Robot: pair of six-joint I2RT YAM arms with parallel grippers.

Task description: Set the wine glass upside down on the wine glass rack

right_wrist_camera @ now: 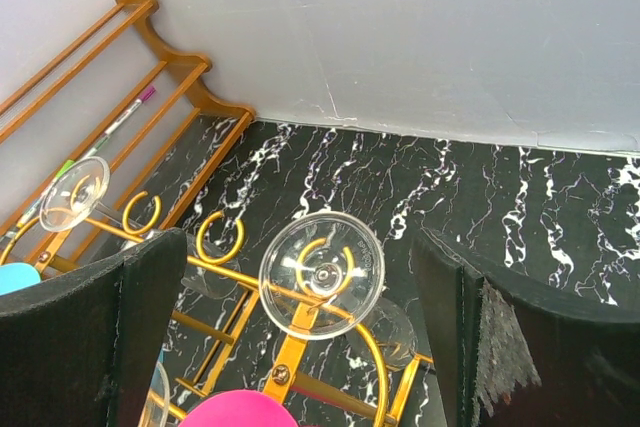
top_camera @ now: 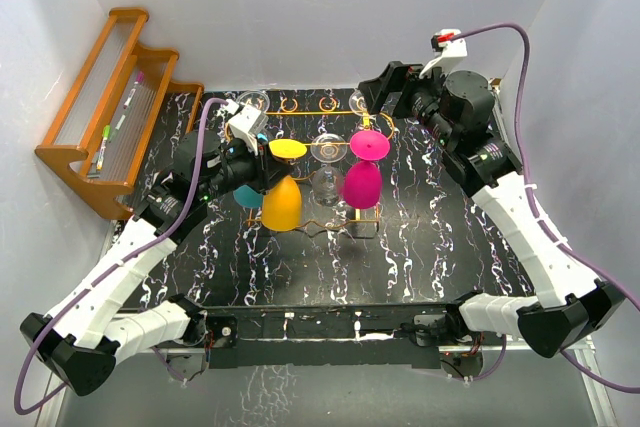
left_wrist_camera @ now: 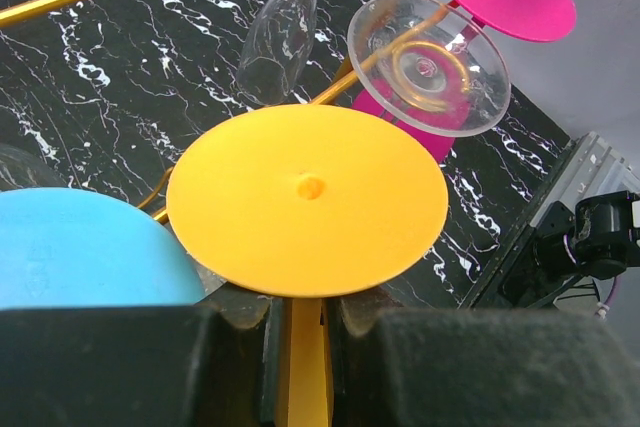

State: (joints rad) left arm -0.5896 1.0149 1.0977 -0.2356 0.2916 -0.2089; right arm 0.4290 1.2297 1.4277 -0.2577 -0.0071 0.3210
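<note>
The gold wire wine glass rack [top_camera: 322,107] stands mid-table. Several glasses hang on it upside down: a magenta one [top_camera: 362,179], a teal one [top_camera: 245,194] and clear ones [top_camera: 325,147]. My left gripper [top_camera: 258,162] is shut on the stem of the yellow wine glass [top_camera: 282,197], which is upside down, foot up, at the rack's left side. In the left wrist view its foot [left_wrist_camera: 307,197] fills the middle and its stem runs between my fingers [left_wrist_camera: 420,367]. My right gripper [top_camera: 385,95] is open and empty above a hanging clear glass [right_wrist_camera: 322,272].
A brown wooden stepped rack [top_camera: 110,107] holding thin sticks stands at the back left against the wall, and also shows in the right wrist view [right_wrist_camera: 170,57]. White walls close in the back and both sides. The table top [top_camera: 440,247] is black marble.
</note>
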